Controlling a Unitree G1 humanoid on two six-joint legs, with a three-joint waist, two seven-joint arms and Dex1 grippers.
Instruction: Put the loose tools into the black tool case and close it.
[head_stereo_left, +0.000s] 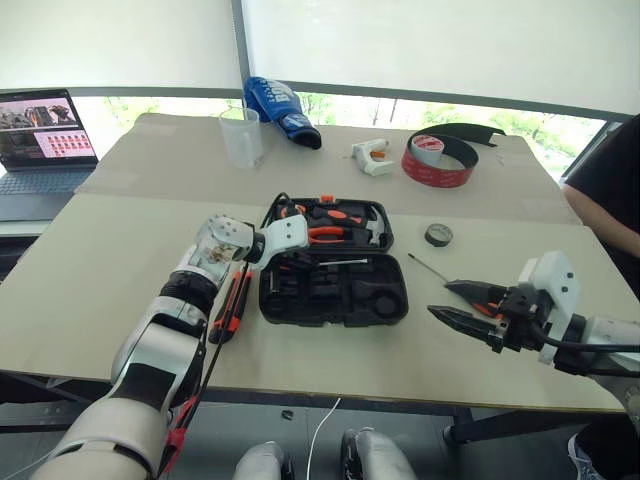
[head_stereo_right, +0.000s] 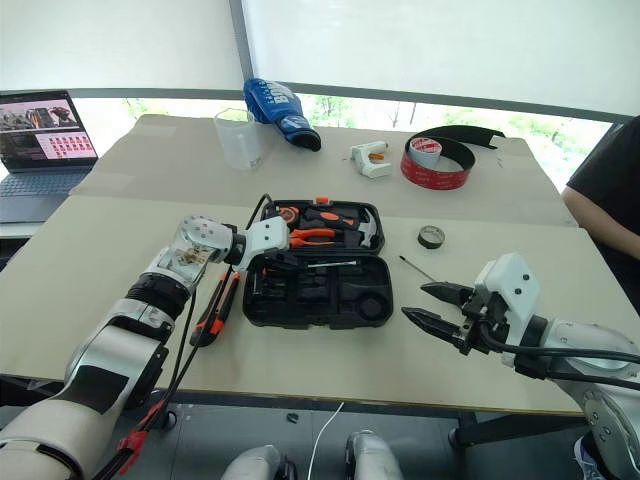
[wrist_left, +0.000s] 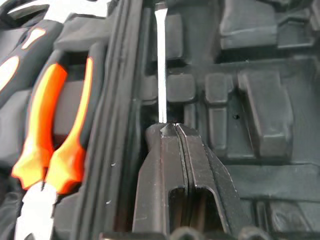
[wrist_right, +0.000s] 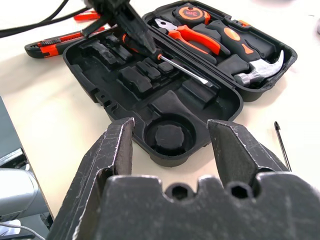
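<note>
Beige table (head_stereo_left: 120, 290) under a window with white blinds. Nearest the robot, right gripper (head_stereo_left: 452, 303) hangs released, jaws wide apart, off the case's right side; judged waiting its turn. Left gripper (head_stereo_right: 268, 262) is shut with nothing between its fingers, pressing from above on the handle of a screwdriver (wrist_right: 182, 68) whose shaft lies along the hinge-side slot of the open black tool case (head_stereo_left: 335, 292), probably to seat the blade in its moulded groove. Utility knife (head_stereo_left: 232, 303) lies loose just left of the case, beside the left forearm, which partly covers it. A thin dark-shafted screwdriver (head_stereo_left: 426, 267) lies right of the case, small black tape roll (head_stereo_left: 438, 235) just beyond. Lid half carries pliers (wrist_right: 189, 36) and hammer (wrist_right: 260, 71). Farther back: plastic cup (head_stereo_left: 241, 137), blue glove (head_stereo_left: 281, 110), large red tape roll (head_stereo_left: 440, 157), laptop (head_stereo_left: 42, 150) far left, a person's dark sleeve (head_stereo_left: 608, 190) at right. The left gripper still blocks the lid's closing path; loose tools remain outside.
</note>
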